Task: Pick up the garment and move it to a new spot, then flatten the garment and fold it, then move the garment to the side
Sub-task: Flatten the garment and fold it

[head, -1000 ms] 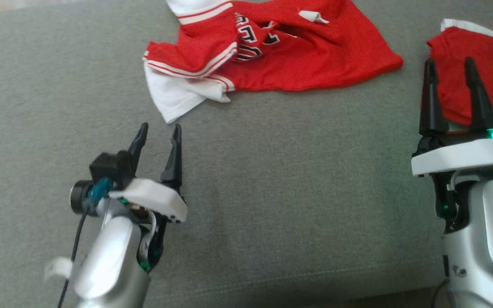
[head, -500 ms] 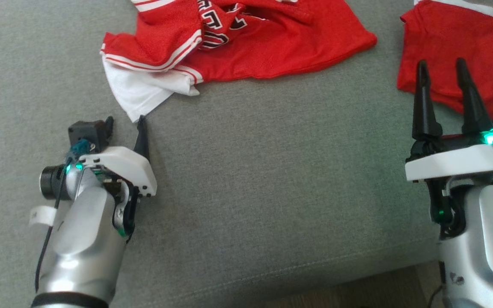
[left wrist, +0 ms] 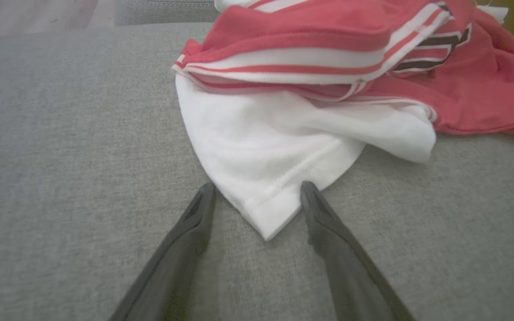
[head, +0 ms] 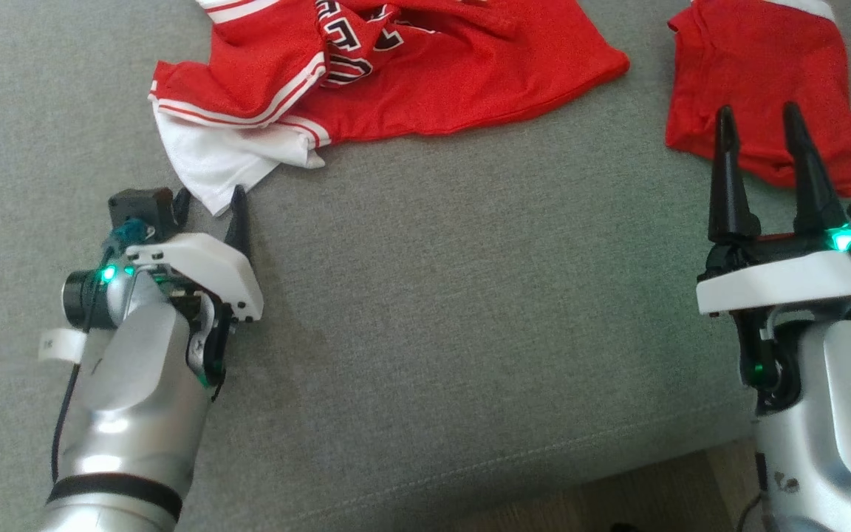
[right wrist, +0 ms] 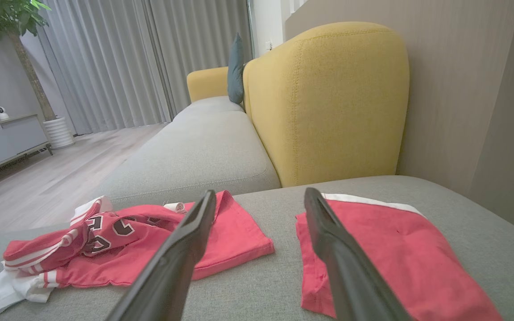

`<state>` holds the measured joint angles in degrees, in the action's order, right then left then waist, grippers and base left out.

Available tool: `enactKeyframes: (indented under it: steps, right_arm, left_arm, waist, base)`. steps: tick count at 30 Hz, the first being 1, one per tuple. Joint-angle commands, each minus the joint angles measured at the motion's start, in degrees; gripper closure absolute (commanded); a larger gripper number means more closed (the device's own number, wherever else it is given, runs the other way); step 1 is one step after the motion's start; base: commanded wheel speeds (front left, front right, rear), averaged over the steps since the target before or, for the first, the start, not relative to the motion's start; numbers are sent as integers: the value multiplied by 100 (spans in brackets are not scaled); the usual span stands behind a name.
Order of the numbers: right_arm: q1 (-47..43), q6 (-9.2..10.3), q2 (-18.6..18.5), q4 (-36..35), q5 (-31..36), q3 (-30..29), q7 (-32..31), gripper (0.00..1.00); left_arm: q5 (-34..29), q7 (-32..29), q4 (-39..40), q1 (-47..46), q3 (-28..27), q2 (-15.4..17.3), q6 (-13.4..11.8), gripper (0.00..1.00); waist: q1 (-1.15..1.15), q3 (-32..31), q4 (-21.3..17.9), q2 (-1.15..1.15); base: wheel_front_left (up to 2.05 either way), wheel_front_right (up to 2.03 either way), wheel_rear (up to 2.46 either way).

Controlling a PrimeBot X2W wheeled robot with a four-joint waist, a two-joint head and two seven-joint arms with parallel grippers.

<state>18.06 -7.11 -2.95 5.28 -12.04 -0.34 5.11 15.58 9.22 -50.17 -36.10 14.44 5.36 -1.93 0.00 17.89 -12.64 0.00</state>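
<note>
Presently the crumpled red-and-white garment (head: 411, 81) lies far back on the grey sofa seat (head: 470, 295), its white corner between the spread, unclosed fingers of the left gripper (left wrist: 258, 186). Nearer than the garment, bare cushion runs to the front edge. Right of it, the right gripper (head: 756, 111) hovers open by a flat red cloth (head: 758, 66); behind, a yellow backrest (right wrist: 328, 102).

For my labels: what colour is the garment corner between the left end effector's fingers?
The corner is plain white; best seen in the left wrist view.
</note>
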Motion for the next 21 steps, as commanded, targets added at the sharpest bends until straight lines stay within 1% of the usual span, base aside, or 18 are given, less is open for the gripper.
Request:
enactKeyframes:
  steps: [1, 2, 3, 8, 12, 14, 21]
  right_arm:
    - [21, -37, 7, -169, 1, 132, 59, 0]
    - [22, -37, 7, -165, 8, 133, 58, 0]
    - [23, -37, 7, -161, 15, 132, 56, 0]
    - [-17, -37, 7, -105, 39, 94, 51, 0]
    - [-63, -37, 7, -21, 50, 63, 46, 0]
    - [-83, -37, 7, 37, 58, 47, 44, 0]
    - [-104, -37, 7, 252, 82, -90, -6, 0]
  left_arm:
    - [70, -17, -20, -115, -93, 122, 61, 3]
    - [95, -2, -57, -129, -96, 114, 82, 57]
    - [114, 32, -80, -141, -97, 106, 98, 100]
    - [233, 401, 16, -146, -163, 40, 127, 100]
    - [298, 546, 355, -37, -262, -8, 110, 100]
    - [313, 568, 621, 52, -332, -29, 82, 100]
    - [169, 576, 2048, 590, -626, -98, 14, 100]
  waist:
    - [0, -4, -4, 0]
    - [0, -9, -7, 0]
    - [0, -14, -7, 0]
    - [0, -117, 62, 0]
    - [0, -230, 162, 0]
    - [0, -285, 229, 0]
    - [0, -382, 498, 0]
  base:
    - [0, 0, 0]
    - [0, 0, 0]
    - [0, 0, 0]
    - [0, 0, 0]
    - [0, 0, 0]
    - [0, 0, 0]
    - [0, 0, 0]
